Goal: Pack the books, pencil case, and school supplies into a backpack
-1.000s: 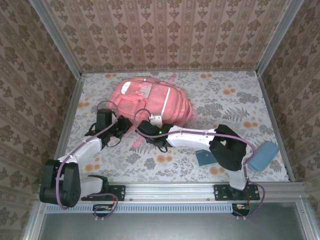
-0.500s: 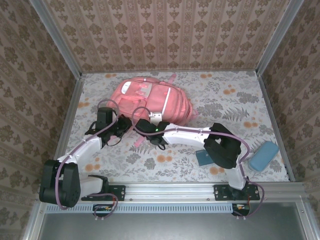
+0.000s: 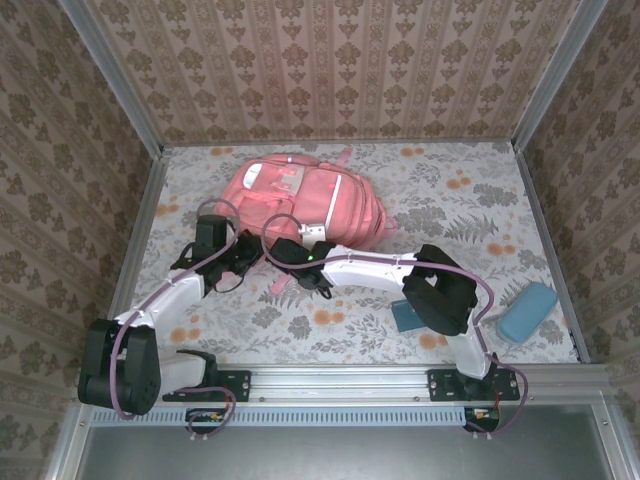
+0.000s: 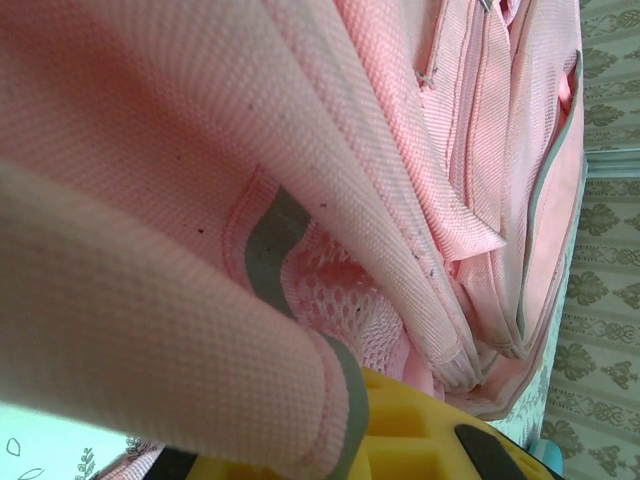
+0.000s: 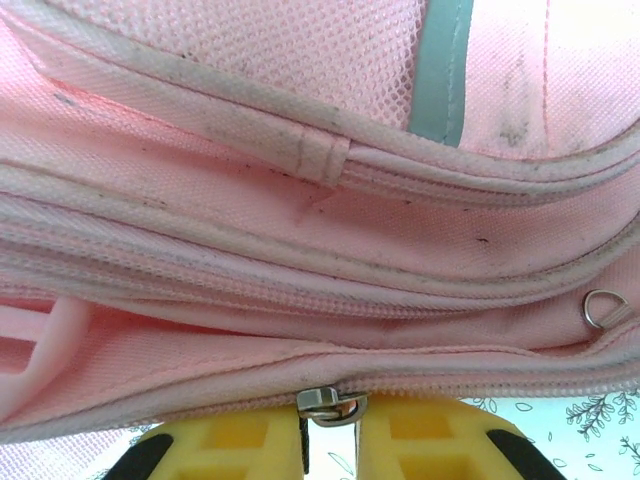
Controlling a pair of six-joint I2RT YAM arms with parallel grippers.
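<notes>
The right gripper [image 5: 330, 428] is closing on the small metal zipper pull [image 5: 328, 404] at the near edge of the salmon-pink fabric backpack [image 5: 300, 250]. The left gripper [image 3: 246, 252] clamps a fold of its fabric. Floral-patterned bench [image 3: 300, 322] lies open behind both.

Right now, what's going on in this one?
Both arms are working at the near edge of the pink backpack, which lies on the table. The left pincer is shut on a fold of its fabric, and the right pincer is closing on a metal zipper pull between its fingers. A small teal book and the light blue pencil case lie off to the right, not yet packed.
</notes>
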